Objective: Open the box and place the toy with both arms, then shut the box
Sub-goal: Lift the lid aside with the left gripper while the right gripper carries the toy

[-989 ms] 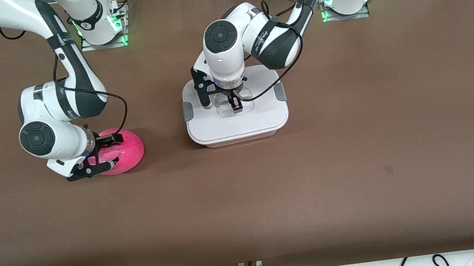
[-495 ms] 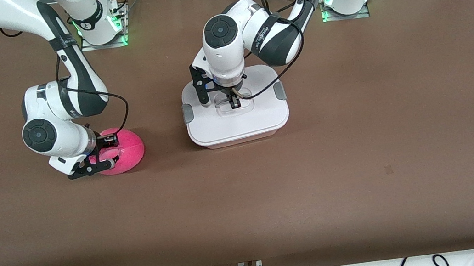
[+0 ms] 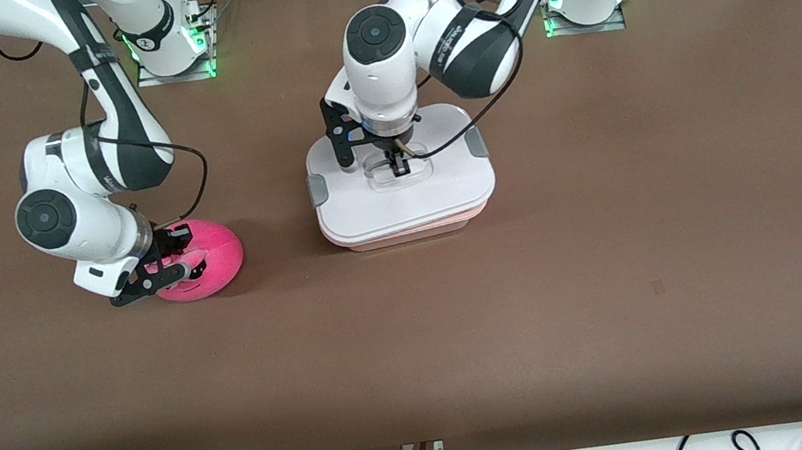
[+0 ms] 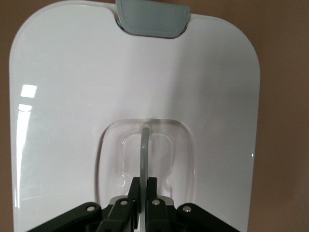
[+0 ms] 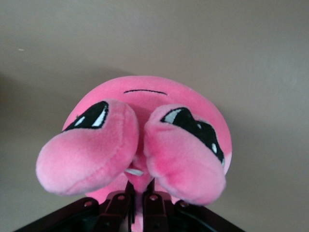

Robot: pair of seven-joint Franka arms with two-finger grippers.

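Since a second earlier, the white lid (image 3: 404,193) had come up off the box (image 3: 402,234), baring a pinkish strip of tub rim along the edge nearest the front camera; the toy (image 3: 206,259) had been raised and tipped so part of its face showed.

Most of the tub was hidden under the lid, and its inside could not be seen. The left arm's wrist covered the part of the lid farthest from the front camera. In the left wrist view one grey side clip (image 4: 153,19) was visible at the lid's edge; the other clip was out of that picture.

The left end effector (image 3: 399,168) stood over the middle of the lid, its fingers (image 4: 129,195) pinched narrow on the clear handle (image 4: 144,154) in the recessed centre, the lid hanging from that grip just above the box.

Toward the right arm's end of the desk from the box, well apart from it, the right end effector (image 3: 167,264) was closed tightly into the plush. In the right wrist view its fingers (image 5: 120,205) sank between two stubby limbs, with the dark eyes and thin mouth above them; the fingertips themselves were buried in the fabric. Whether the toy touched the desk could not be told.
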